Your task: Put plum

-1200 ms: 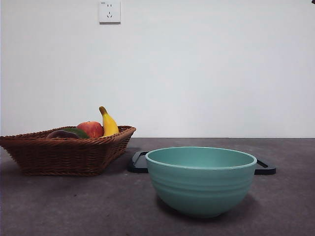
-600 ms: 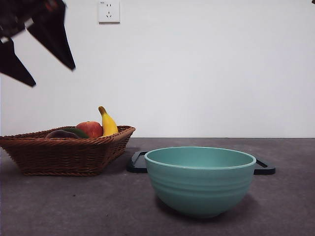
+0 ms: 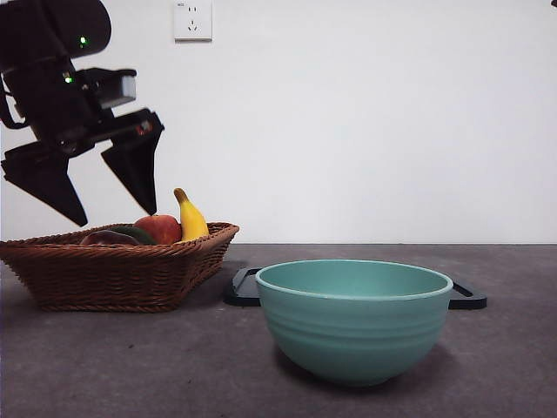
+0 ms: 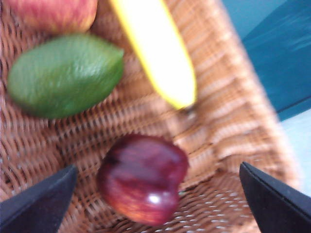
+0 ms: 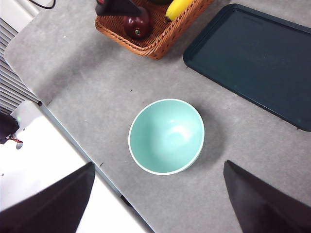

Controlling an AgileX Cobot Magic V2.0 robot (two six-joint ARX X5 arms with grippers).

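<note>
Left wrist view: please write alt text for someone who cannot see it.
A dark purple plum lies in a wicker basket, between the wide-open black jaws of the left gripper above it. Also in the basket are a green oval fruit, a banana and part of an apple; the picture is blurred.

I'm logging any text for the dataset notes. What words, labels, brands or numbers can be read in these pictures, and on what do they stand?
None can be read.
wall socket: a small mark at its upper corner, too small to read.
plum, wicker basket, green bowl, dark tray: no label or print shows.
left gripper: only green lights on the arm, no text.
</note>
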